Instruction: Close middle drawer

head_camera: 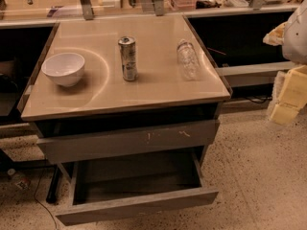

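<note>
The middle drawer (139, 204) is pulled far out at the bottom of the cabinet. It has a plain flat grey front, and its dark bare interior (139, 176) is open to view. Above it is a taller grey drawer front with white scuff marks (129, 140), pulled out only a little. My gripper (289, 98) shows as pale yellow blocks under the white arm (298, 32) at the right edge. It hangs above the floor, to the right of the cabinet, higher than the open drawer and apart from it.
On the tan countertop (158, 87) stand a white bowl (63, 68) and a silver can (127, 58), and a clear plastic bottle (188, 59) lies on its side. Speckled floor (259, 176) lies right of the cabinet. Dark open cabinets flank it, and cables lie at the lower left.
</note>
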Tool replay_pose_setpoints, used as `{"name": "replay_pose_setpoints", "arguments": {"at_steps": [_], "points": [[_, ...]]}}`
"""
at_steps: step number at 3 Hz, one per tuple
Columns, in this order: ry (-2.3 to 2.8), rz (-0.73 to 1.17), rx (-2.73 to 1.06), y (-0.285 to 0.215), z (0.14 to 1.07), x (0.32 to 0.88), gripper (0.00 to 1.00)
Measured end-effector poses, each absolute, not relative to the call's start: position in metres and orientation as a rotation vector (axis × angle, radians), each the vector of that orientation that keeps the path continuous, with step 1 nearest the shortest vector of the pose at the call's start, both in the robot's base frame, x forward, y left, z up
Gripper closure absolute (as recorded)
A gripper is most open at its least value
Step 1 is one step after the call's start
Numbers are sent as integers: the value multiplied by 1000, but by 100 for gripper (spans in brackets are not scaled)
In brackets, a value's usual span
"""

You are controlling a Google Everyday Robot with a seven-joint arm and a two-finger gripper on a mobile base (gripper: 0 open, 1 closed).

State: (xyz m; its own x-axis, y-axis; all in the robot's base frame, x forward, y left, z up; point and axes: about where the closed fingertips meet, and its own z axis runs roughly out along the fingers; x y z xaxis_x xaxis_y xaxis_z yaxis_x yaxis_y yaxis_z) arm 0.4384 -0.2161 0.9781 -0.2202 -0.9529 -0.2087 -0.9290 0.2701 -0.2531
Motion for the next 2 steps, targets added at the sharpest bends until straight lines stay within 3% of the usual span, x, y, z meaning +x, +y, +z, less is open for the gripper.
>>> {"name": "replay_pose_setpoints", "arguments": {"at_steps": [1,2], "points": [[2226,-105,-1721,-216,978,438,0],[2226,-105,-1721,-216,978,438,18]]}}
